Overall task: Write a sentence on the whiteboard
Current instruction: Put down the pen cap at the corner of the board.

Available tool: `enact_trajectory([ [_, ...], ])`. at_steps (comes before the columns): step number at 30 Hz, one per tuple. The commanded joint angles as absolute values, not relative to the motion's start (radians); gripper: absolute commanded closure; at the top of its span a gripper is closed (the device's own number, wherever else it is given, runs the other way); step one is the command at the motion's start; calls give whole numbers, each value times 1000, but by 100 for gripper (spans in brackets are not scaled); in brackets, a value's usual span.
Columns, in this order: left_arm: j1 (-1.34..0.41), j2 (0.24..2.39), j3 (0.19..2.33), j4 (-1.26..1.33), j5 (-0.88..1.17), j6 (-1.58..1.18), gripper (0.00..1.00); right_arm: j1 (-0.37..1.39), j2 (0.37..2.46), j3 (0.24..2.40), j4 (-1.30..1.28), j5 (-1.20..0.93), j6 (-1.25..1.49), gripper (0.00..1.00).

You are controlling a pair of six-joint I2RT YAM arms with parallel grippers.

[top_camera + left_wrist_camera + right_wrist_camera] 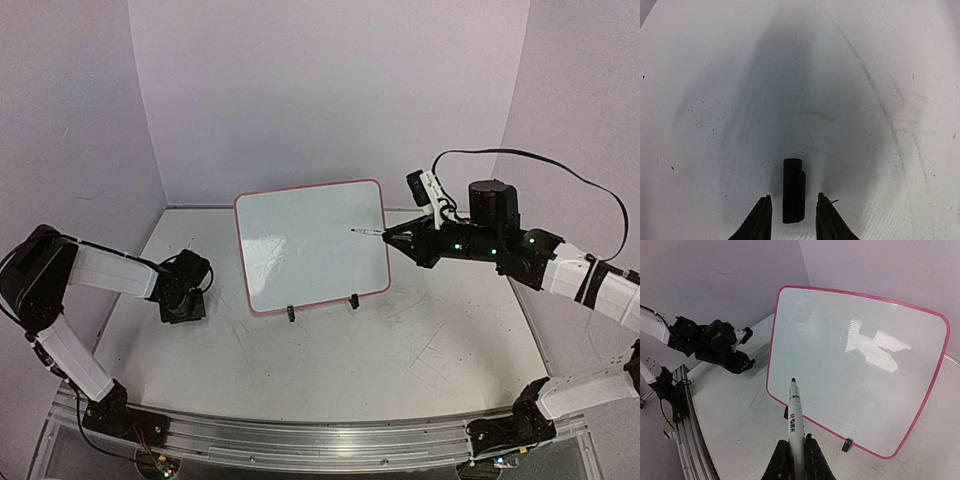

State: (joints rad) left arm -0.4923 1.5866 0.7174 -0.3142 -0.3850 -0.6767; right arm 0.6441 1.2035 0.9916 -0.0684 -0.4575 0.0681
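The whiteboard [310, 245], white with a red-pink frame, stands tilted on two black clip feet [290, 313] at mid-table; its face is blank and no sentence shows. It also shows in the right wrist view [860, 360]. My right gripper [402, 238] is shut on a white marker [368, 232], uncapped, its black tip pointing at the board's right part, just off the surface. In the right wrist view the marker [795, 420] sticks out between the shut jaws of my right gripper [796, 441]. My left gripper [792, 199] is open, low over the table, with a black marker cap [793, 187] lying between its fingers.
The left arm [185, 290] rests left of the board. A metal rail [320, 445] runs along the near table edge. Purple walls close the back and sides. A black cable [560, 170] loops above the right arm.
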Motion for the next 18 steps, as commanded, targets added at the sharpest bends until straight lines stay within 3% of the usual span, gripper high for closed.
enact_trajectory([
  [1,-494,1494,734,-318,-356,-646,64,644,1221,1007,-28,-443,79,100],
  [18,-494,1148,797,-316,-191,-525,30,645,1313,1079,-52,-452,32,100],
])
